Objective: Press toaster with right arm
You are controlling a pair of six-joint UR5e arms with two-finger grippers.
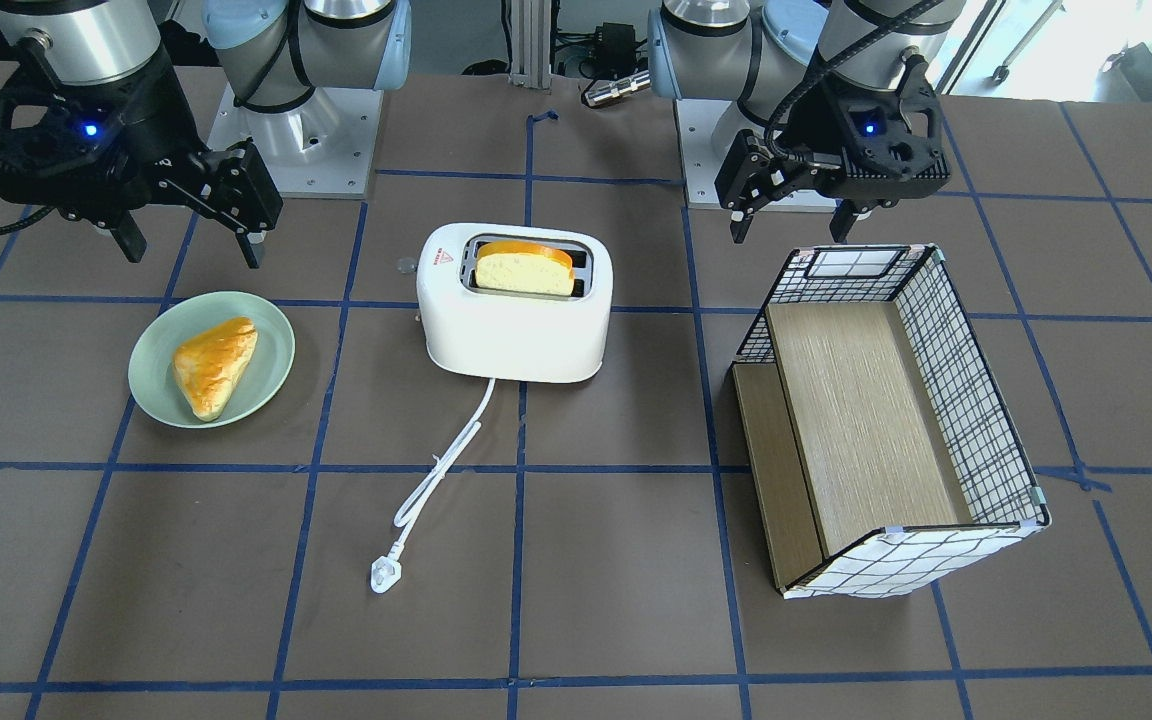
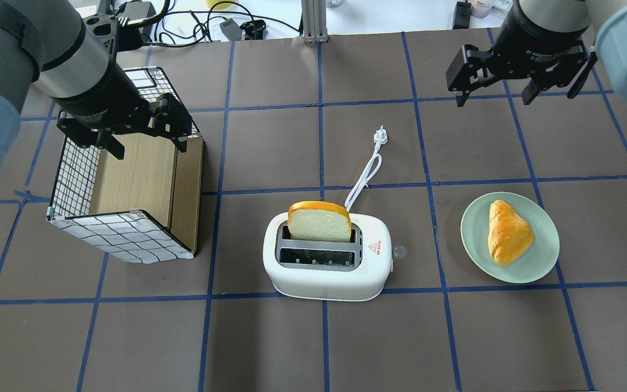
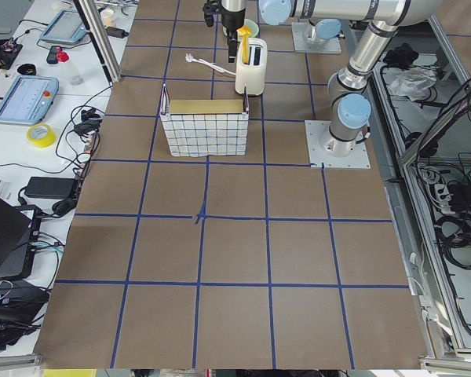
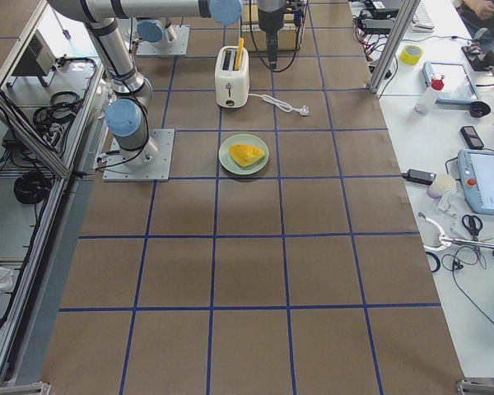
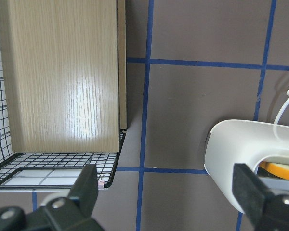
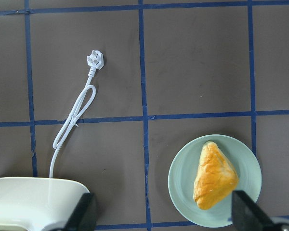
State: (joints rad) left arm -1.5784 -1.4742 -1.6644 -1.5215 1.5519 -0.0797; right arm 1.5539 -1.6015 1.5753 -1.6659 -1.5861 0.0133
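White two-slot toaster [image 2: 324, 272] upright at centre; right arm [image 2: 550, 19] aloft, well apart.

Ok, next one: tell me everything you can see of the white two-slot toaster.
The white rounded two-slot toaster stands upright on the brown table, glossy like plastic. A yellow-crusted bread slice sticks out of the slot farther from the robot; the nearer slot is empty. A red triangle sticker marks the top at the robot's-right end, a small grey lever on that end. Its white cord leaves the far side, loops, and ends in a plug lying loose on the table. Nothing else touches it.
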